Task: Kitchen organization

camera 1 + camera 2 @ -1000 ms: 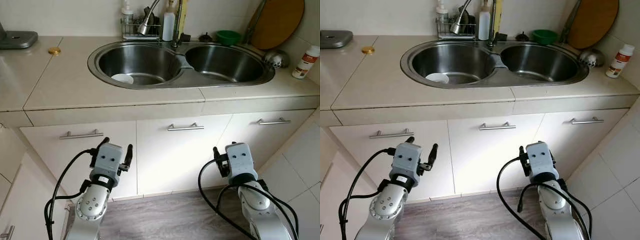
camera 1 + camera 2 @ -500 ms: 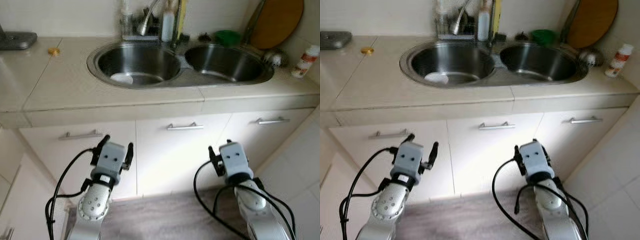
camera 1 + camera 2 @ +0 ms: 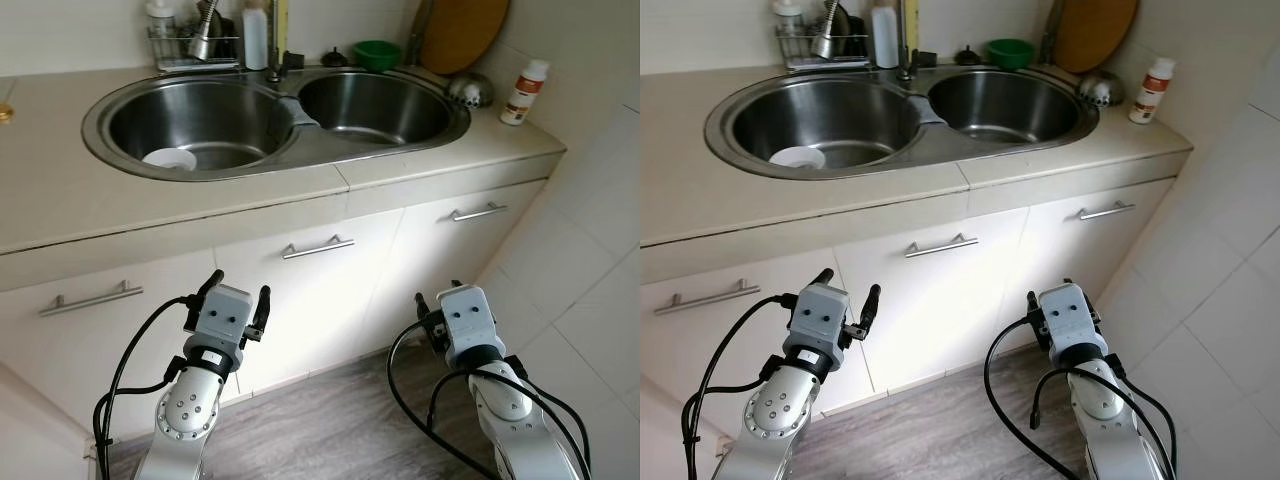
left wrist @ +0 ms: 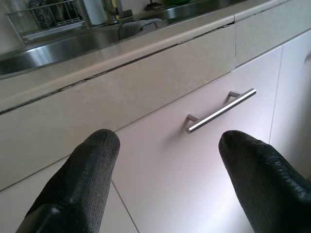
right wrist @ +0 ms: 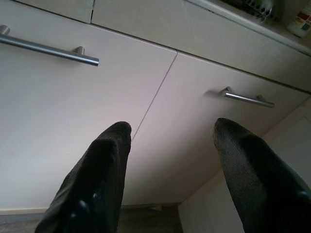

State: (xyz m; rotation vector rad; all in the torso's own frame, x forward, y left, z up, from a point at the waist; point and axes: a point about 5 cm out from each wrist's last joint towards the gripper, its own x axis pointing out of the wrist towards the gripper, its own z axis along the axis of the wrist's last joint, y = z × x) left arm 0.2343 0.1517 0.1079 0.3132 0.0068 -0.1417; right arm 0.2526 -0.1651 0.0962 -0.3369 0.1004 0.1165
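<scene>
Below sink (image 3: 275,160), both hands low: left hand (image 3: 234,298), right hand (image 3: 436,302)

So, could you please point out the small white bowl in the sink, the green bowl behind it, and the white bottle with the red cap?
small white bowl (image 3: 169,158), left eye view, its rim.
green bowl (image 3: 377,53), left eye view, its side.
white bottle with the red cap (image 3: 524,93), left eye view, its label.

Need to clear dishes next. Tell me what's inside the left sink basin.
A single white bowl sits in the left basin, near its front wall. The rest of the steel floor looks bare; the strip under the near rim is hidden from the head cameras.
</scene>
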